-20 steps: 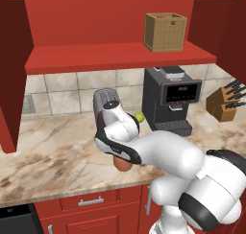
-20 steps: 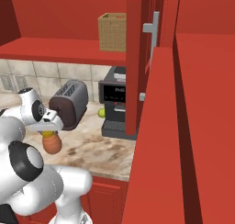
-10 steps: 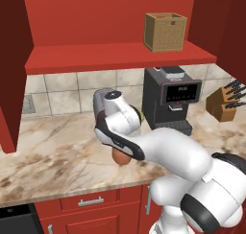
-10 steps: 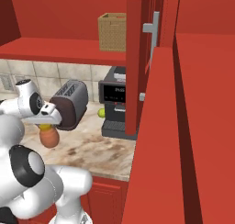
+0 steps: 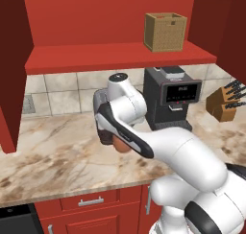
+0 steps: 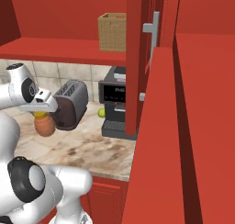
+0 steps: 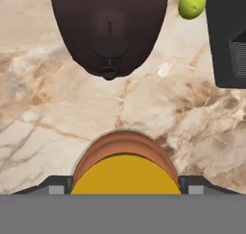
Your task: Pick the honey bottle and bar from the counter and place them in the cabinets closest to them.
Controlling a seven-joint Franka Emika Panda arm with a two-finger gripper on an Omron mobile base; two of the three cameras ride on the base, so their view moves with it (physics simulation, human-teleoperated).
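Deep red wall cabinets (image 5: 110, 55) with a flat red inner shelf stand open above the beige, brown-veined marble-look bench (image 5: 53, 151), a woven tan box (image 5: 165, 31) resting on the shelf at the right. On the bench sit a black coffee machine (image 5: 171, 98), a dark rounded toaster (image 6: 69, 103) and a wooden knife block (image 5: 225, 102), with a small green lime (image 7: 191, 3) lying between toaster and machine.

The white arm's tool (image 6: 41, 112) is clamped across the yellow cap and neck of the small squat orange-brown honey bottle (image 6: 44, 126), which hangs upright under it, clear of the bench and just in front of the toaster. In the hand view the two dark tips flank the cap on either side, the bottle's round shoulder (image 7: 124, 149) bulging beyond.

The bottle looks rigid, smooth and light, but its rounded body would likely slip in a flat two-finger pinch; the narrow neck below the cap appears the safer hold, and a top grip should let it swing little on the lift to the shelf above.
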